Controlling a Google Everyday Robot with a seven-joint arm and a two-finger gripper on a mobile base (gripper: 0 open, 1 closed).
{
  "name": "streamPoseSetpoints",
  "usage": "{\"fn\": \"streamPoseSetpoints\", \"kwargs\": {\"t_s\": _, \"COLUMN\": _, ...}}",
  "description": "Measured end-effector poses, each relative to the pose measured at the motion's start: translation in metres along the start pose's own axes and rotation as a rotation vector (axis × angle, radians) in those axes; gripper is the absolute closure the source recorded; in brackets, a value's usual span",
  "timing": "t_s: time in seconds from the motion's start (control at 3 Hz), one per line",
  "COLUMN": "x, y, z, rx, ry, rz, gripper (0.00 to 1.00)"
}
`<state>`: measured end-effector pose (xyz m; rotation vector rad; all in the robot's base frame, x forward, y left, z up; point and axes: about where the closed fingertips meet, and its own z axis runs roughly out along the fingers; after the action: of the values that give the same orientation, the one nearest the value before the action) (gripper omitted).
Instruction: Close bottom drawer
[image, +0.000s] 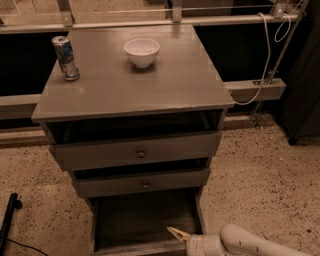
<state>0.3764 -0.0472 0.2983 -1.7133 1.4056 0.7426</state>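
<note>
The bottom drawer of the grey-brown cabinet is pulled far out, and I look down into its plain, bare box. Its front panel runs along the lower edge of the view, and its knob is out of view. My gripper, on the white arm, is at the bottom right. It sits over the drawer's front right corner, close to the front panel. Part of the gripper is cut off by the lower edge of the view.
The top drawer and middle drawer each stand slightly out. A white bowl and a drink can stand on the cabinet top. A white cable hangs at the right. A black pole lies on the speckled floor at the left.
</note>
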Motion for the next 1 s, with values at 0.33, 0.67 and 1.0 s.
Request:
{"fn": "streamPoseSetpoints", "kwargs": {"t_s": 0.33, "x": 0.000, "y": 0.000, "z": 0.000, "rx": 0.000, "ry": 0.000, "rz": 0.000, "gripper": 0.00}}
{"fn": "streamPoseSetpoints", "kwargs": {"t_s": 0.67, "x": 0.017, "y": 0.001, "z": 0.008, "rx": -0.009, "ry": 0.008, "rz": 0.017, "gripper": 0.00}}
{"fn": "streamPoseSetpoints", "kwargs": {"t_s": 1.0, "x": 0.054, "y": 0.006, "z": 0.013, "rx": 0.029, "ry": 0.029, "rz": 0.041, "gripper": 0.19}}
